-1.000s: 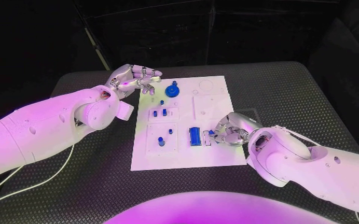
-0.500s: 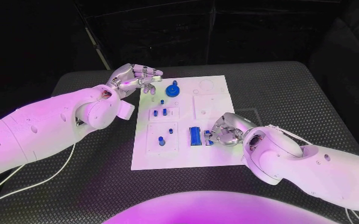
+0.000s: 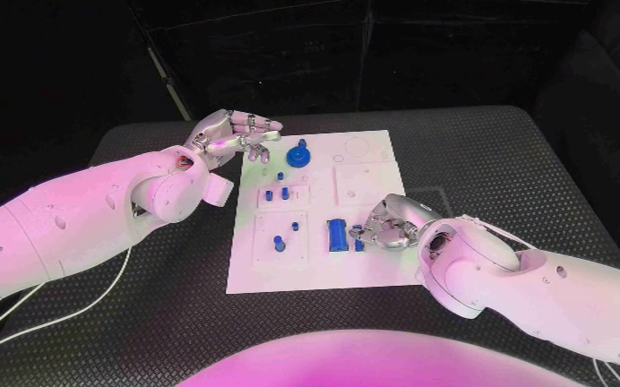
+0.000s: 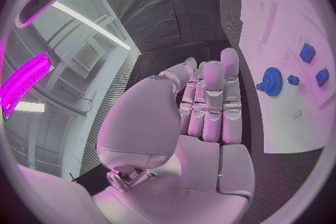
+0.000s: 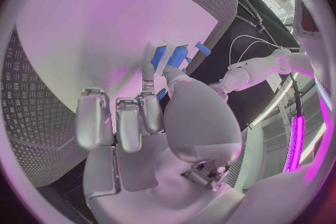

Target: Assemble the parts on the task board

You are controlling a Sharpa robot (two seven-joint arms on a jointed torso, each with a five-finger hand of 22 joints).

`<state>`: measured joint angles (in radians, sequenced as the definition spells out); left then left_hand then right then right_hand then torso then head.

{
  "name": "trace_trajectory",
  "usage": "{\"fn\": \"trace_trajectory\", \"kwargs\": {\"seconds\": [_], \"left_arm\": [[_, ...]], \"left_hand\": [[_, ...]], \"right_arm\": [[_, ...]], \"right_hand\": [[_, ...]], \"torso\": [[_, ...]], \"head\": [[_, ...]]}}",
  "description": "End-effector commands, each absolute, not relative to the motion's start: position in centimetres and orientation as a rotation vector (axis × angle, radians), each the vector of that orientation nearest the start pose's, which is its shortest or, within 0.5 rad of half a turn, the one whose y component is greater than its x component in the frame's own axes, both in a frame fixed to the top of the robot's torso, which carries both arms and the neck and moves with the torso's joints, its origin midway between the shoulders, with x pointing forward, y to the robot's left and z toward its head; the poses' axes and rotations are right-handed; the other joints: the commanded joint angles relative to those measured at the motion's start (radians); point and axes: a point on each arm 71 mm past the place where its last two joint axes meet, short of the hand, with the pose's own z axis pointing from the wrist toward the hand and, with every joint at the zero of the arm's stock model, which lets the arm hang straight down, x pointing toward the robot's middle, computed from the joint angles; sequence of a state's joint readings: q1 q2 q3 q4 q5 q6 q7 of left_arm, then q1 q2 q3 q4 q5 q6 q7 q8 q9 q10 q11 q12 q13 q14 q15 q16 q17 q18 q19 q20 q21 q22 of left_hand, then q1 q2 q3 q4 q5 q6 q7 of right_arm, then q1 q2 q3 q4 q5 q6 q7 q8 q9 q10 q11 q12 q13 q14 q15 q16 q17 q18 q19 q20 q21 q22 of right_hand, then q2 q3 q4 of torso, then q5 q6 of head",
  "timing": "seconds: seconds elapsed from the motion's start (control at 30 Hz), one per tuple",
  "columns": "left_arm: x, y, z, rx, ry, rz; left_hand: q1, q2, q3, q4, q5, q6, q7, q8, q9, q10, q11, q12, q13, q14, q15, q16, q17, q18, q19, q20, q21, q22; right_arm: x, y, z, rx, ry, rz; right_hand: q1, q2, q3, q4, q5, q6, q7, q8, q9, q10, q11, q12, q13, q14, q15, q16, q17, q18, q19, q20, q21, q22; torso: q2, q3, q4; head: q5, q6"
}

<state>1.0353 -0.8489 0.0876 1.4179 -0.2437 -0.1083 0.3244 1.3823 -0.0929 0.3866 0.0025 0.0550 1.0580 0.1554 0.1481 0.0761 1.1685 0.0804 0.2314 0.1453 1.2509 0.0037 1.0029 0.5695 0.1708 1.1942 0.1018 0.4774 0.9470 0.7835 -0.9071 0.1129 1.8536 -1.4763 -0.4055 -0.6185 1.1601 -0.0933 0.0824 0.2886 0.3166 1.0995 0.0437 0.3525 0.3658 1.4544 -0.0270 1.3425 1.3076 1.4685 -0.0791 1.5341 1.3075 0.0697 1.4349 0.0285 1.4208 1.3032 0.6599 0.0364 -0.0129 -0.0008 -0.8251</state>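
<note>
white rectangular task board (image 3: pixel 372 266) flat in the middle of the black textured table (image 3: pixel 517 163), long edge running near to far. on its far part, a round blue toothed gear part (image 3: pixel 300 155); in the middle left, two short blue upright pegs (image 3: pixel 277 195) side by side; nearer, a small blue knob (image 3: pixel 278 244) in a square recess and a long blue rectangular block (image 3: pixel 336 234) to its right. right hand (image 3: pixel 385 227) down on the board's right side, fingertips just beside the long block and touching a smaller blue piece (image 3: pixel 360 245) next to it; fingers curled in close around that spot, though cannot tell whether anything is truly gripped. left hand (image 3: pixel 236 137) raised over the board's far left corner, just left of the gear, fingers straight, close together and holding nothing, apart from every part.
</note>
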Motion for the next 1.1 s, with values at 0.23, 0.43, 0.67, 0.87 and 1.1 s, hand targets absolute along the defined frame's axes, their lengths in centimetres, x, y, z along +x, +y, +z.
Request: {"fn": "trace_trajectory", "kwargs": {"seconds": [0.23,0.43,0.67,0.87,1.1], "left_arm": [[48.7,23.1,-22.0,-0.98,1.583,-1.564],[48.7,23.2,-22.0,-0.981,1.583,-1.563],[48.7,23.3,-22.0,-0.982,1.581,-1.559],[48.8,23.5,-22.1,-0.983,1.577,-1.554],[49.2,24.0,-22.2,-1.052,1.527,-1.549]], "left_hand": [[0.001,0.006,0.0,-0.005,-0.001,-0.005,-0.003,0.006,-0.001,-0.009,-0.001,0.006,0.001,-0.004,-0.003,-0.006,-0.001,0.012,-0.001,0.003,-0.004,-0.002],[0.001,0.006,0.0,-0.005,-0.001,-0.005,-0.003,0.006,-0.001,-0.009,-0.001,0.006,0.001,-0.004,-0.003,-0.006,-0.001,0.012,-0.001,0.003,-0.004,-0.002],[0.001,0.006,0.0,-0.005,-0.001,-0.005,-0.003,0.006,-0.001,-0.009,-0.001,0.006,0.001,-0.004,-0.003,-0.006,-0.001,0.012,-0.001,0.003,-0.004,-0.002],[-0.001,0.006,-0.002,-0.004,-0.001,-0.006,-0.002,0.006,-0.002,-0.011,0.0,0.007,0.001,-0.004,-0.002,-0.007,-0.003,0.012,-0.001,0.003,-0.005,-0.002],[-0.029,0.0,-0.022,0.011,-0.002,-0.011,-0.002,0.006,-0.003,-0.019,0.002,0.011,0.003,-0.027,0.004,-0.033,-0.042,0.01,-0.007,0.007,-0.014,-0.007]], "right_arm": [[36.3,-17.0,-27.5,0.292,1.971,0.533],[36.1,-17.1,-27.4,0.267,1.977,0.544],[36.0,-17.8,-26.8,0.276,1.924,0.609],[36.0,-19.1,-26.5,0.489,1.879,0.807],[39.2,-21.2,-25.6,0.758,1.766,1.059]], "right_hand": [[-0.029,0.014,-0.066,-0.002,-0.082,-0.004,0.003,0.001,0.008,0.006,0.002,0.002,0.068,0.087,-0.007,0.003,0.19,-0.012,0.005,-0.003,0.003,0.001],[0.034,0.01,-0.087,-0.034,-0.089,-0.005,0.003,0.003,0.014,0.006,0.002,0.003,0.07,0.088,-0.008,0.003,0.191,-0.012,0.005,-0.004,0.003,0.002],[0.084,0.009,-0.116,-0.065,-0.123,-0.034,0.014,-0.012,0.013,-0.001,0.009,-0.009,0.062,0.085,-0.003,-0.002,0.181,-0.01,-0.002,-0.002,-0.005,-0.01],[0.079,0.012,-0.167,-0.04,-0.149,-0.158,0.062,-0.086,-0.015,-0.084,0.052,-0.136,-0.041,0.061,0.032,-0.056,0.081,0.017,-0.08,0.027,-0.094,-0.15],[0.154,0.059,-0.193,-0.054,-0.129,-0.203,0.091,-0.103,-0.028,-0.344,0.078,-0.488,-0.337,-0.05,0.057,-0.296,-0.252,0.097,-0.326,0.057,-0.413,-0.576]], "torso": [[0.0,0.0002,-0.0004],[0.0,0.0003,-0.0009],[-0.002,0.0005,-0.0015],[-0.006,-0.001,0.0028],[-0.025,-0.0058,0.0094]], "head": [[0.0,0.0],[0.001,0.001],[0.002,0.004],[-0.002,0.017],[-0.013,0.045]]}}
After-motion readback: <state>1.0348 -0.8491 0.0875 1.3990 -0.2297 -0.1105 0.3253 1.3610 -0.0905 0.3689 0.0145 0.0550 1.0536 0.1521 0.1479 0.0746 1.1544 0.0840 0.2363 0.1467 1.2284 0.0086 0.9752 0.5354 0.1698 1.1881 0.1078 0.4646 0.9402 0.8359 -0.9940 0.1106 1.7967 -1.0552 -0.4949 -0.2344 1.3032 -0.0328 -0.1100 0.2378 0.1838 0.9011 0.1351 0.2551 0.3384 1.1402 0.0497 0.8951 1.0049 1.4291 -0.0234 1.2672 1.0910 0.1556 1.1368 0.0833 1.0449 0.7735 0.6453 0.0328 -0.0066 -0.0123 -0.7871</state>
